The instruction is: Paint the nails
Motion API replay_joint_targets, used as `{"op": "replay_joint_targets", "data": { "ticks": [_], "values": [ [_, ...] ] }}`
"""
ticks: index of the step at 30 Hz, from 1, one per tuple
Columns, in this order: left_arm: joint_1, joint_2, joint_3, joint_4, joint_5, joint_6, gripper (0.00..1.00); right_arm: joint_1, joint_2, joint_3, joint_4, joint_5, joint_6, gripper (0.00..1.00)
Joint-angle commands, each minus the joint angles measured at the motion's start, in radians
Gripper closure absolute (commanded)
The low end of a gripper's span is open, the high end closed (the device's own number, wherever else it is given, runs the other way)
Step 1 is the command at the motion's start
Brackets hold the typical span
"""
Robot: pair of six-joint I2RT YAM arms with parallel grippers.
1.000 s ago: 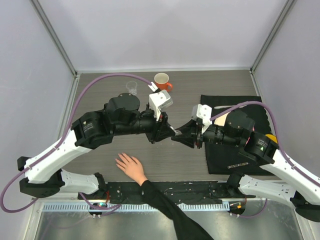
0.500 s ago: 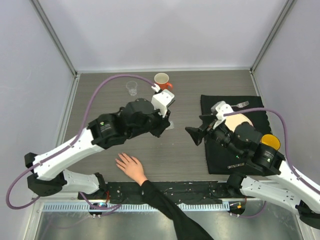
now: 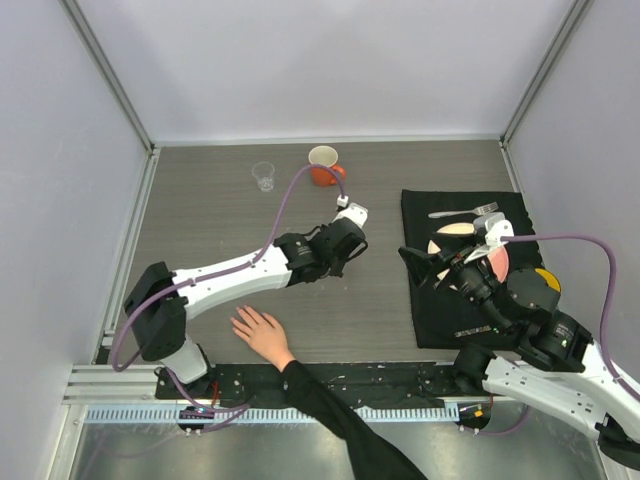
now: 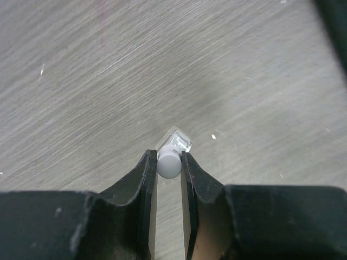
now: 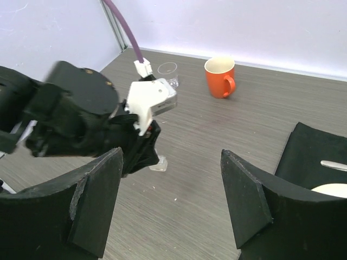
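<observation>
Jaws of the left gripper [image 4: 168, 156] clamp the white cap of a small clear bottle [image 4: 178, 142] lifted above the table (on its way down, I judge, to be set there). Facing it, the right gripper [image 5: 171, 156] hangs open; the nails [image 3: 238, 320] lie on a spread hand [image 3: 262, 334] behind the left gripper, well apart.

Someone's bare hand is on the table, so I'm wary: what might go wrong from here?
The left gripper holds the small bottle only by its round white cap, so it may slip or tip. The right gripper stands open and apart, so nothing steadies the bottle. The hand lies near the left arm; a low swing might bump it.
</observation>
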Motion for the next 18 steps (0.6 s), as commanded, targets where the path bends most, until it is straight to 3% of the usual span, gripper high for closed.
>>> {"op": "replay_joint_targets", "data": {
  "ticks": [1, 18],
  "values": [
    [0.036, 0.056, -0.012, 0.130, 0.016, -0.073, 1.00, 0.001, -0.012, 0.006, 0.022, 0.026, 0.036, 0.22],
    [0.057, 0.208, -0.038, 0.180, 0.072, -0.081, 1.00, 0.001, -0.012, 0.003, 0.001, 0.038, 0.024, 0.22]
  ]
}}
